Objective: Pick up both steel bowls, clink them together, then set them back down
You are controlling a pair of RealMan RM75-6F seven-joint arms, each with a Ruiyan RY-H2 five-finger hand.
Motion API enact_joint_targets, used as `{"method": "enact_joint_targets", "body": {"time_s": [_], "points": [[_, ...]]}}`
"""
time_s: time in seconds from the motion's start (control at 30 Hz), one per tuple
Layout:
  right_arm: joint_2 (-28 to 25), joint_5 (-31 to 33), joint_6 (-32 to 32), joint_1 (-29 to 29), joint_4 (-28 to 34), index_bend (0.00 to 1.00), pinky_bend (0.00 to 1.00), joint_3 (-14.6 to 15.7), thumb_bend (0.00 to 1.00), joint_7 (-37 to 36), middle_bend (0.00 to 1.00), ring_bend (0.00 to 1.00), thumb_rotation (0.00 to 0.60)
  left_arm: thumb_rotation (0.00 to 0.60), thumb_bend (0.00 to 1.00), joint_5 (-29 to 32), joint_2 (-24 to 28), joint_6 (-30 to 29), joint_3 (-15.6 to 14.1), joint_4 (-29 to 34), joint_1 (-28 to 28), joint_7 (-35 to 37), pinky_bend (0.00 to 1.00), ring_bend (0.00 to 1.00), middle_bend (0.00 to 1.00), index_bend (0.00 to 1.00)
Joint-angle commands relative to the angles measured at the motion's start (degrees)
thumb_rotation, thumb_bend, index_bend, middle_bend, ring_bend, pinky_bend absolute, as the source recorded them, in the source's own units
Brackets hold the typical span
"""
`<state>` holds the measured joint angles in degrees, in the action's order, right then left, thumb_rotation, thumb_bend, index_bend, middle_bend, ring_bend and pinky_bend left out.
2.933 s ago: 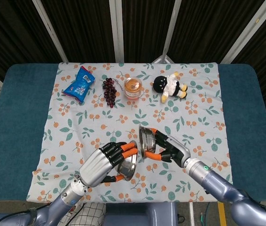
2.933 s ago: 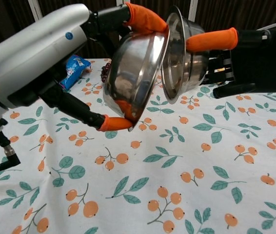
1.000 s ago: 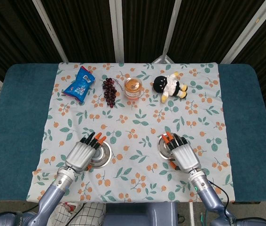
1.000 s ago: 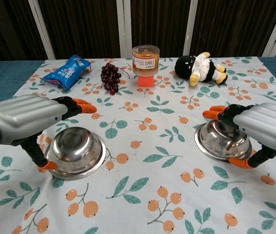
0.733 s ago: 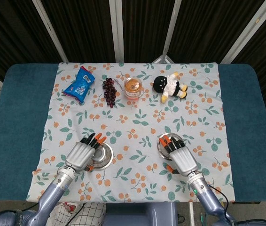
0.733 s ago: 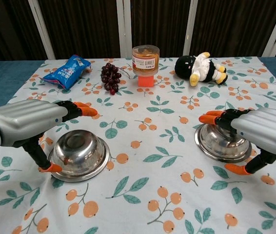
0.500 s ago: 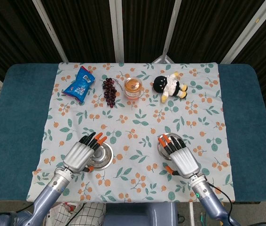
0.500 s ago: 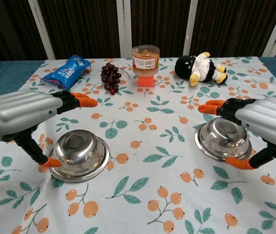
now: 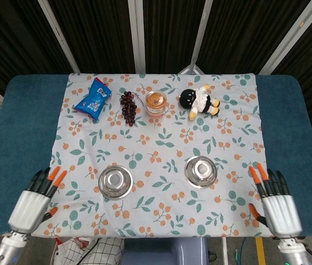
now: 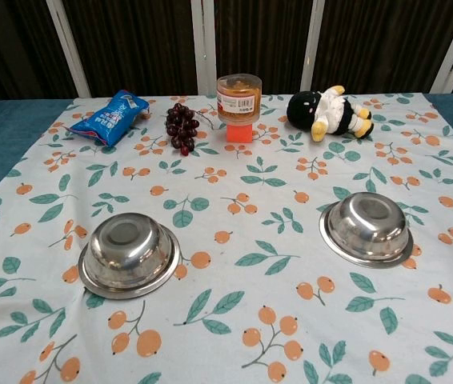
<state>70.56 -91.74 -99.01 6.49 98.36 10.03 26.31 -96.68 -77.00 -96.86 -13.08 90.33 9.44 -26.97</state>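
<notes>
Two steel bowls stand upside down on the floral cloth, apart from each other. The left bowl (image 9: 116, 181) (image 10: 129, 253) lies near the front left, the right bowl (image 9: 201, 171) (image 10: 366, 227) near the front right. My left hand (image 9: 35, 201) hovers at the cloth's front left corner, fingers spread and holding nothing, well left of its bowl. My right hand (image 9: 274, 204) is at the front right corner, also spread and empty, well right of its bowl. Neither hand shows in the chest view.
Along the back of the cloth (image 9: 161, 138) lie a blue snack bag (image 9: 93, 99), a bunch of dark grapes (image 9: 128, 106), an orange-filled jar (image 9: 156, 102) and a black-and-white plush toy (image 9: 199, 101). The blue table (image 9: 18, 132) shows on both sides.
Both hands have let go of the bowls and drawn back and outward to the front corners, leaving the chest view. The bowls stay upside down on the cloth where they were set.
</notes>
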Motion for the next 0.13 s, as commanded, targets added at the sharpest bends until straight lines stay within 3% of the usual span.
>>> {"method": "enact_joint_targets", "body": {"time_s": [0.03, 0.13], "points": [[-2.9, 1.0, -3.9, -4.4, -4.4, 0.00, 0.00, 0.0, 0.35, -6.8, 0.00, 0.00, 0.587, 0.600, 0.03, 2.1, 2.1, -1.0, 0.4, -0.8, -2.7, 3.8, 0.11, 0.00, 0.00, 0.00], [-3.8, 0.3, -4.6, -5.5, -5.1, 0.00, 0.00, -0.5, 0.35, -10.0, 0.00, 0.00, 0.587, 0.600, 0.04, 1.2, 2.6, -1.0, 1.0, -0.7, -3.2, 4.0, 0.11, 0.00, 0.00, 0.00]]}}
